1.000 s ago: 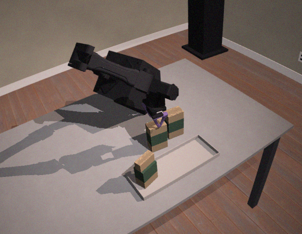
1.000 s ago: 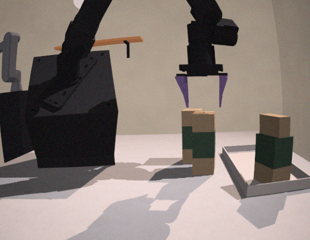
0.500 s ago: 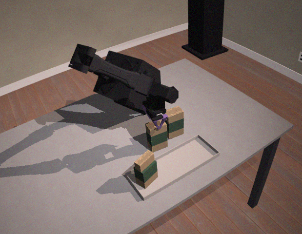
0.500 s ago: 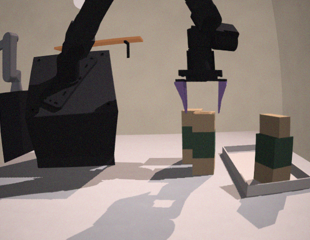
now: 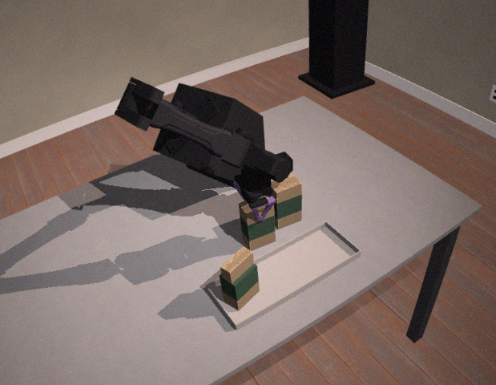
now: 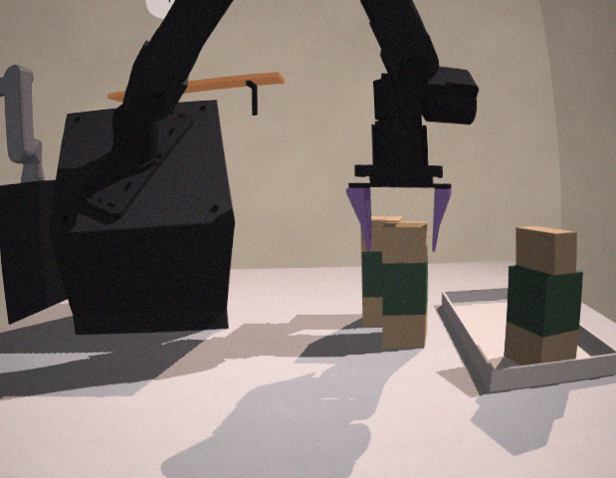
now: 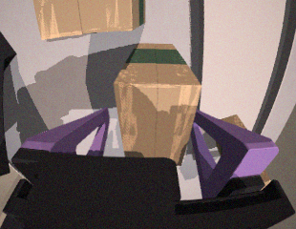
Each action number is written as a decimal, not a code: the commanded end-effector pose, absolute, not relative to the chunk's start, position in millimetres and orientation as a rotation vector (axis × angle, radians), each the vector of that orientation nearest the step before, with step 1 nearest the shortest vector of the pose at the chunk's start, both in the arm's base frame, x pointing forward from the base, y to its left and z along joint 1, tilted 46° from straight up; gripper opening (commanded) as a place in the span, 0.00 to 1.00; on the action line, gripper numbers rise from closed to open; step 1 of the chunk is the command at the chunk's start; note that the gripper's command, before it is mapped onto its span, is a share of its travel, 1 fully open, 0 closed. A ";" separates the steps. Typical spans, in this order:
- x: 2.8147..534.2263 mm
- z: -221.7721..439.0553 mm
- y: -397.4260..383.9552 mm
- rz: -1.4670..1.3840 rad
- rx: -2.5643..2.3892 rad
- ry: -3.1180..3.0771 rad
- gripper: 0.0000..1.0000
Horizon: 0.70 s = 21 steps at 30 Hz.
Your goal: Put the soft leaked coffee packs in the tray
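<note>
Three coffee packs stand upright, long axes vertical: one (image 5: 239, 278) inside the tray (image 5: 343, 241) at its near end, two on the counter (image 5: 364, 174) beside it, the front pack (image 6: 404, 283) and the rear pack (image 5: 287, 200). Open, empty jaws straddle the front pack's top, purple fingers (image 6: 360, 210) flanking it.

No readable text, labels, brands, numbers or signs appear in any view. The tan coffee packs with dark green bands (image 5: 257, 224) carry plain bands with no lettering, and the shallow grey rectangular tray (image 5: 341, 238) is unmarked.
</note>
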<state>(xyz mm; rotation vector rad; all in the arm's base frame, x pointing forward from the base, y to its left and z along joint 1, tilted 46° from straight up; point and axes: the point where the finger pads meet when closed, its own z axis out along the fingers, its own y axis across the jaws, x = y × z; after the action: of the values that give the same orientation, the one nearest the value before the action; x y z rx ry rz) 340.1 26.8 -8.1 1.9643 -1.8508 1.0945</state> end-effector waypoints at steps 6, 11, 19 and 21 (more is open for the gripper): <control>341.7 -19.9 31.2 1.091 2.008 -1.829 0.79; 342.0 -18.9 31.2 1.093 2.008 -1.832 0.79; 342.0 -18.9 31.2 1.094 2.006 -1.836 0.79; 342.0 -18.9 31.2 1.094 2.006 -1.836 0.79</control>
<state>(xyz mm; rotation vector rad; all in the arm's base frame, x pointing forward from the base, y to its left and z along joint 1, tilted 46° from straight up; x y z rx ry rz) 347.9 27.0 -10.4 1.9789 -1.8587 1.1150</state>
